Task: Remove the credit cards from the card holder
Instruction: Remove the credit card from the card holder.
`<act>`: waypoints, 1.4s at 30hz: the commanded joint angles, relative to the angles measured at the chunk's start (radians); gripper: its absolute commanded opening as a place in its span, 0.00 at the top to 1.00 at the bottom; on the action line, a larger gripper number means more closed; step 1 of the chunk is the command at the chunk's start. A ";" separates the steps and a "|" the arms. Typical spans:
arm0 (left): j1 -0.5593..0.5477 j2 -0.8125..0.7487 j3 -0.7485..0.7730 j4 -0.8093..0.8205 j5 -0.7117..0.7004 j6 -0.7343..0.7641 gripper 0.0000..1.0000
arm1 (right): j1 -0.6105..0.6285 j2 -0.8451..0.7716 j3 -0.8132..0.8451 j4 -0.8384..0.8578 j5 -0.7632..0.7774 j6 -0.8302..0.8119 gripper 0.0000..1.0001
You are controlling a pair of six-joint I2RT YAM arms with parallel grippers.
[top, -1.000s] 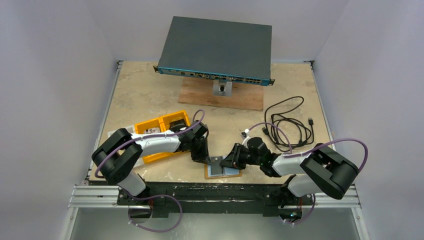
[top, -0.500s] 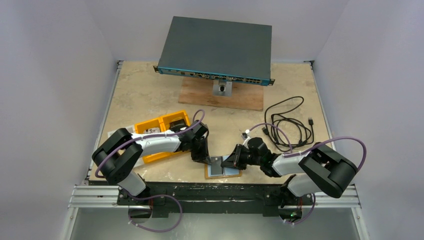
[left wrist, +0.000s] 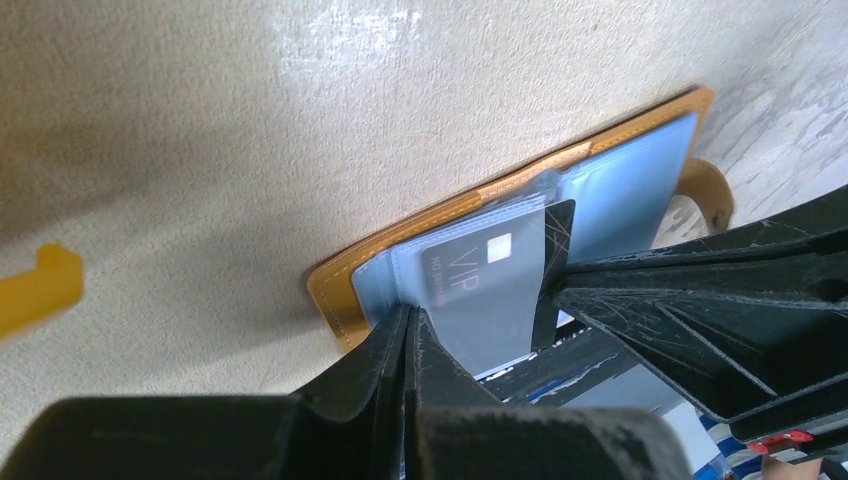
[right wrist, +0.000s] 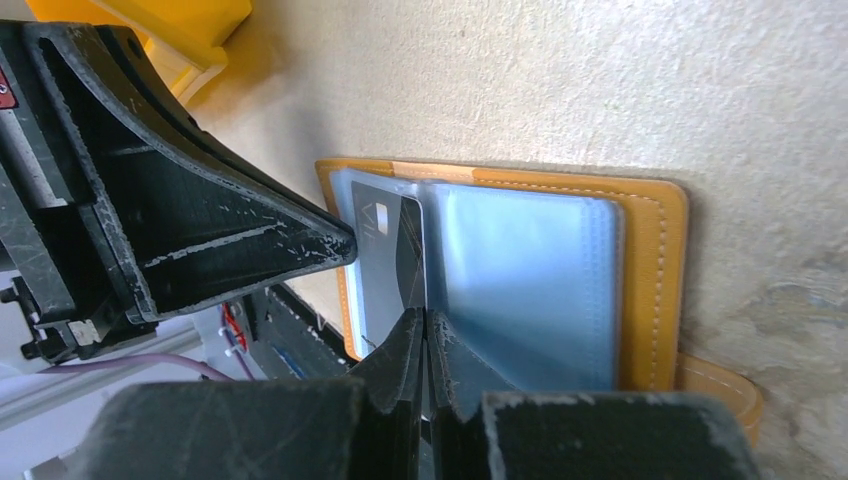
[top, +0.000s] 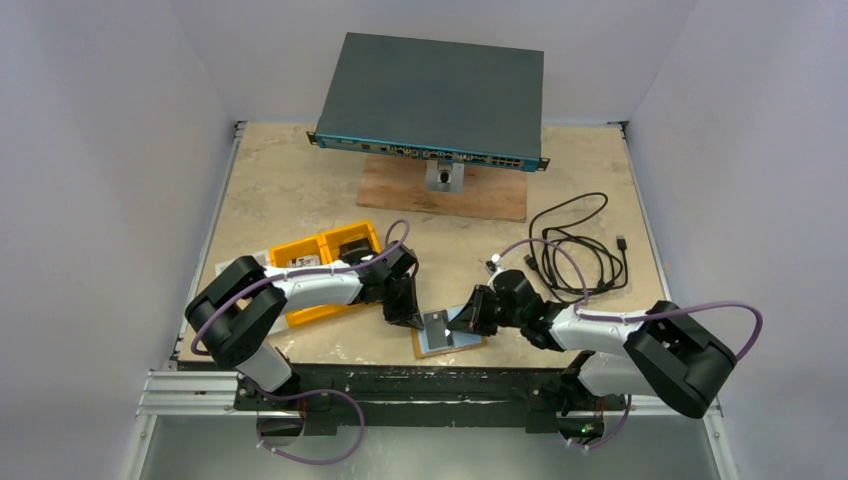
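The only legible print is "VIP" in pale capitals on the grey-silver flat rectangular card point(left wrist: 470, 295), just below the centre of the left wrist view, in the tan-orange leather-like card holder point(left wrist: 335, 295). A smaller line beside it is too blurred to read.

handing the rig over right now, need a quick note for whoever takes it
Left gripper: jaws shut, tip at the left edge of the card holder. Whether it pinches the sleeve or only presses on it cannot be told.
Right gripper: jaws shut on the edge of a grey credit card.
The card holder lies open and flat between the two arms, with its clear blue sleeves facing up.
Done: holder open, one card gripped.
Left: that card sits mostly in its sleeve, not yet out. Pull it free, then check the other sleeves; how many more cards there are cannot be seen.
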 commanded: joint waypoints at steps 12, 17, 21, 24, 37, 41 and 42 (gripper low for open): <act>0.000 0.070 -0.003 -0.106 -0.098 0.046 1.00 | 0.001 -0.007 0.019 -0.037 0.025 -0.054 0.77; 0.000 0.074 -0.003 -0.101 -0.097 0.046 1.00 | 0.001 0.032 0.015 0.010 0.005 -0.045 0.77; 0.000 0.077 0.002 -0.104 -0.093 0.048 1.00 | 0.001 0.071 0.005 0.067 -0.020 -0.031 0.82; 0.000 0.078 0.006 -0.112 -0.094 0.049 1.00 | 0.000 0.083 0.005 0.078 -0.026 -0.025 0.88; 0.006 0.079 0.021 -0.175 -0.141 0.061 1.00 | -0.013 -0.120 -0.001 -0.172 0.107 -0.060 0.98; 0.006 0.077 0.025 -0.173 -0.136 0.066 1.00 | -0.019 -0.180 0.005 -0.249 0.138 -0.072 0.99; 0.006 0.077 0.025 -0.170 -0.134 0.066 1.00 | -0.021 -0.196 0.008 -0.270 0.147 -0.074 1.00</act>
